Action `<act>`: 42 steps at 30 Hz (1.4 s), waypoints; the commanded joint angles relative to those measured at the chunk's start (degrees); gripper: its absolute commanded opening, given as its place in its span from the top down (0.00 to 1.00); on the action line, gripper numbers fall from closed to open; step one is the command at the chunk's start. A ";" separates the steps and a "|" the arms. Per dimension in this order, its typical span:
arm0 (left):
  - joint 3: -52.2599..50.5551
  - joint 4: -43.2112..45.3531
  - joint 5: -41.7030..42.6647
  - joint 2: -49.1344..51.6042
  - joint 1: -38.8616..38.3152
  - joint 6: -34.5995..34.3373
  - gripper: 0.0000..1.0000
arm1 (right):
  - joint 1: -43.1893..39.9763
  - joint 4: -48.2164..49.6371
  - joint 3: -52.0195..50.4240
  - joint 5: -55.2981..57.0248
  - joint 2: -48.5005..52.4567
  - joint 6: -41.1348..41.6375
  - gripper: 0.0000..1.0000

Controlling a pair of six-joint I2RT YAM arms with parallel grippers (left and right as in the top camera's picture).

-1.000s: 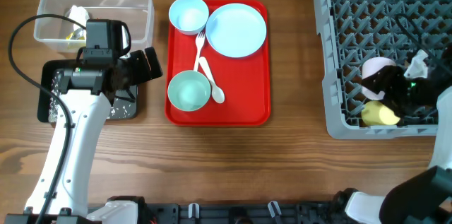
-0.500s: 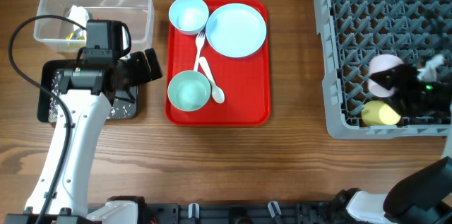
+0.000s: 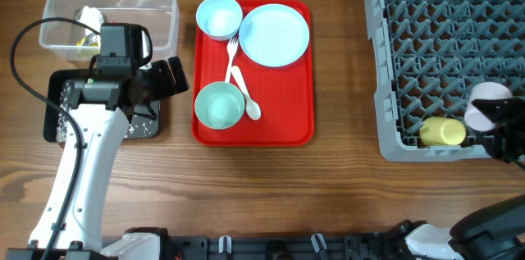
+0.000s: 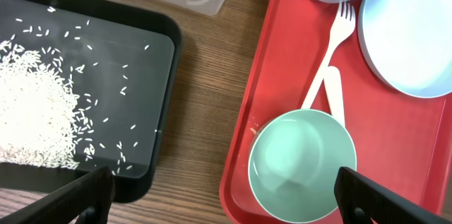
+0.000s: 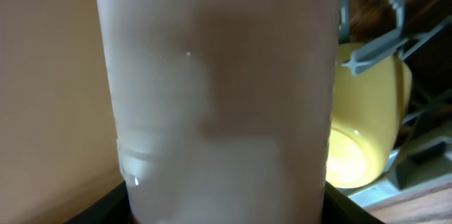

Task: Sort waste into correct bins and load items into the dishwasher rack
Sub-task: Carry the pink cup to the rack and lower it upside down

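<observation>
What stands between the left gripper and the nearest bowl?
Nothing visible. The left gripper hangs open beside the bowl, over the red tray's edge; the spoon lies on the bowl's far side.

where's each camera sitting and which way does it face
Overhead: fixed above the table, looking straight down; shows left tool beside the shallow black rectangular tray, right tool at the large grey plastic pegged rack.
Left wrist: looks down on that tray's loose white rice and the flat red serving tray; own open fingertips at bottom corners.
Right wrist: pressed against the small pink cup it grips; small yellow cup behind.
Shared: overhead and left wrist, both trays; overhead and right wrist, both cups.
</observation>
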 commanded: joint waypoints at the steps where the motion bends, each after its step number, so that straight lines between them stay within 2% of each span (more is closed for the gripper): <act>1: 0.48 -0.28 -0.28 0.46 0.26 -0.11 0.00 | -1.73 -0.02 0.48 -3.52 0.50 0.35 0.63; 8: 0.48 -0.48 -0.11 0.46 0.26 -0.11 0.00 | -2.54 3.41 -1.60 -4.59 0.76 5.46 0.63; 17: 0.48 -0.48 -0.13 0.46 0.26 -0.11 0.00 | -2.54 6.97 -6.73 -4.52 1.01 7.06 0.63; 42: 0.48 -0.74 -0.11 0.46 0.26 -0.11 0.00 | -2.54 17.70 -12.61 -4.07 1.09 14.29 0.63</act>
